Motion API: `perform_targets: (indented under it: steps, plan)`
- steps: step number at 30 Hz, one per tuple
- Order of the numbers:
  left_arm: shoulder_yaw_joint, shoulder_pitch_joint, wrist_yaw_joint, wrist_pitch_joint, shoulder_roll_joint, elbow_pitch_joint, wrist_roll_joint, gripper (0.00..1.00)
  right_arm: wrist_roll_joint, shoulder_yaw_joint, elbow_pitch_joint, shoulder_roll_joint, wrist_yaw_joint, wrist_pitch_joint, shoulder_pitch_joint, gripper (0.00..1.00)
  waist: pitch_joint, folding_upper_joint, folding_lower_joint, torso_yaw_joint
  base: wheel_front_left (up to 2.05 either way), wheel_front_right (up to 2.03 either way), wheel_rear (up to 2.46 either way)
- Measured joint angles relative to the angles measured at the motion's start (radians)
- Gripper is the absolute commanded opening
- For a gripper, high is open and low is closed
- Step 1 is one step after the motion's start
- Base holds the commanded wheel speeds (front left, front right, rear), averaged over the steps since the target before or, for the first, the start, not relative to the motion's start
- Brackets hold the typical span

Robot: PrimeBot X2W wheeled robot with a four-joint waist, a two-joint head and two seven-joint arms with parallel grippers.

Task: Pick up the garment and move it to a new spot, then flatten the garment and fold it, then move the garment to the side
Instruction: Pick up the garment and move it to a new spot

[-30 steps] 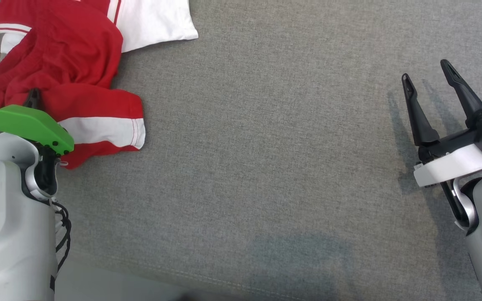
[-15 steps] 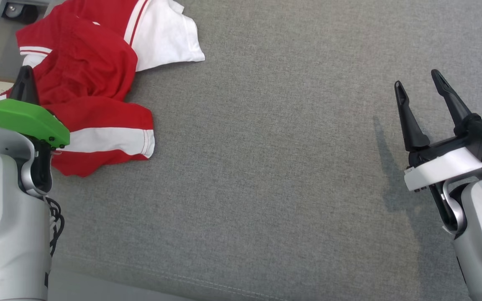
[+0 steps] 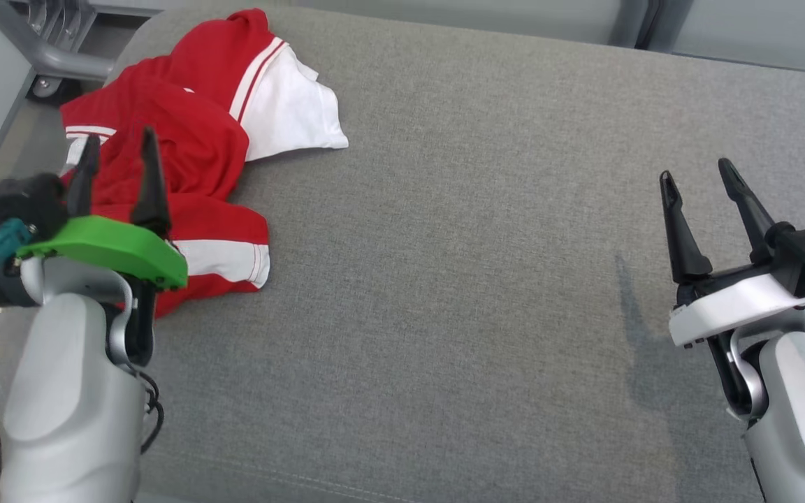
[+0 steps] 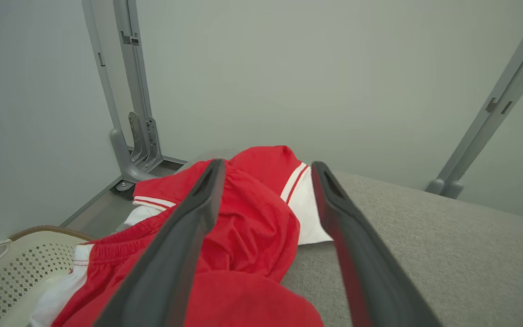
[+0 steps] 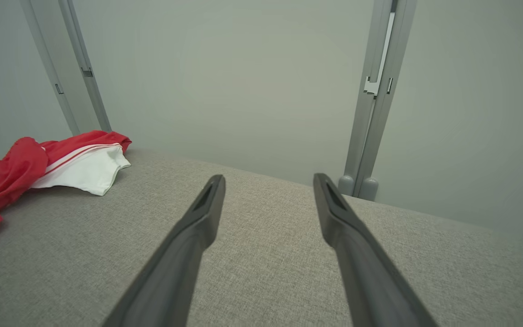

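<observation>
The garment [image 3: 193, 147] is red with white panels and stripes, lying crumpled at the far left corner of the grey padded table [image 3: 458, 279]. My left gripper [image 3: 119, 143] hovers over its near part, open, with nothing between the fingers. In the left wrist view the garment [image 4: 248, 227] lies under and between the spread fingers [image 4: 184, 236]. My right gripper [image 3: 696, 171] is open above bare fabric at the right. The right wrist view shows the garment [image 5: 39, 168] far off to the left.
A pale perforated basket [image 4: 12, 268] stands past the table's left edge, under the garment's overhang. Grey metal frame posts [image 4: 130, 113] rise behind the table against a plain wall. The table's back edge runs close behind the garment.
My left gripper has opened and lifted away from the garment, which stays crumpled at the left. The head camera has tilted up, shifting the whole picture downward.
</observation>
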State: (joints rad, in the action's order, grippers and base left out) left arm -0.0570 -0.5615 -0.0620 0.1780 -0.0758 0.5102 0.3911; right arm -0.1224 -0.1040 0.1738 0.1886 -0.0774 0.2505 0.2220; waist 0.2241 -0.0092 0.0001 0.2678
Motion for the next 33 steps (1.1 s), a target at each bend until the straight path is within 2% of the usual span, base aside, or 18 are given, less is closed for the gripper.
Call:
perform_targets:
  steps: [14, 25, 33]
  plan:
    - [-0.095, 0.194, -0.024, 0.043, 0.008, -0.035, -0.05, 1.0, -0.011, 0.001, 0.005, -0.064, 0.019, 0.001, -0.105, 1.0, -0.155, 0.0, 0.0, -0.046, 0.0, 0.0, 0.0]
    - [-0.119, 0.317, -0.026, 0.053, 0.023, -0.08, -0.05, 1.0, -0.011, -0.014, -0.008, -0.091, 0.036, 0.001, -0.177, 1.0, -0.225, 0.0, 0.0, -0.135, 0.0, 0.0, 0.0]
    - [-0.132, 0.379, -0.015, 0.062, 0.024, -0.115, -0.051, 1.0, -0.011, -0.038, -0.023, -0.098, 0.035, 0.001, -0.196, 1.0, -0.245, 0.0, -0.0001, -0.198, 0.0, 0.0, 0.0]
